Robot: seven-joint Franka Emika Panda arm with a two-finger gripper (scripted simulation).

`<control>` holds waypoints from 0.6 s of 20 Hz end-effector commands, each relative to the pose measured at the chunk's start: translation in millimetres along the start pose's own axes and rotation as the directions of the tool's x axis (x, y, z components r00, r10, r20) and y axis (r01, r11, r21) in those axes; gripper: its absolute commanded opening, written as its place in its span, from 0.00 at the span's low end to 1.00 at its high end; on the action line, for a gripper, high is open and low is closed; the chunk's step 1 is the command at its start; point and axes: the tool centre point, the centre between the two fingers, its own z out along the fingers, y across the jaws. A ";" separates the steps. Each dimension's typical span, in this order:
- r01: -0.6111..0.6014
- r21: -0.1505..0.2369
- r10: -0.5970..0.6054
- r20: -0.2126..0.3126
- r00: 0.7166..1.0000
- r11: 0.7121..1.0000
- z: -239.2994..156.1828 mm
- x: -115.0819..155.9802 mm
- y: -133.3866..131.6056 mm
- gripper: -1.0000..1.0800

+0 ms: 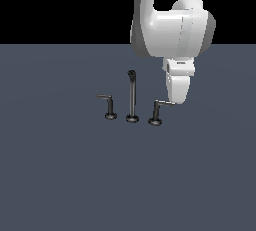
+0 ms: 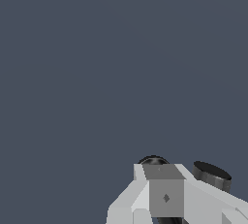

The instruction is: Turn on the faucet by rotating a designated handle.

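The faucet stands mid-floor in the exterior view: a tall thin spout with a short L-shaped handle on each side. The handle on the exterior view's right has an upright stem and a dark grey lever bar. My gripper hangs just right of it, its tip at the free end of that bar, fingers together with nothing between them. In the wrist view the white fingers form one block, and two dark round faucet parts peek out behind them; I cannot tell which parts they are.
The other handle, with an upright stem and dark grey lever, stands on the exterior view's left of the spout. Everything rests on a flat blue-grey floor. The white arm comes down from above.
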 end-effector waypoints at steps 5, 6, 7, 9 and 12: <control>0.002 0.000 -0.002 0.001 1.000 1.000 -0.1 -0.5 10.7 0.00; 0.001 0.000 -0.001 0.001 1.000 1.000 -0.1 -1.0 13.9 0.00; 0.001 -0.001 -0.001 0.001 1.000 1.000 -0.1 -1.4 17.2 0.00; 0.000 -0.002 0.000 0.001 1.000 1.000 -0.2 -2.4 23.9 0.00; -0.002 -0.004 0.002 0.000 1.000 1.000 -0.3 -3.8 34.0 0.00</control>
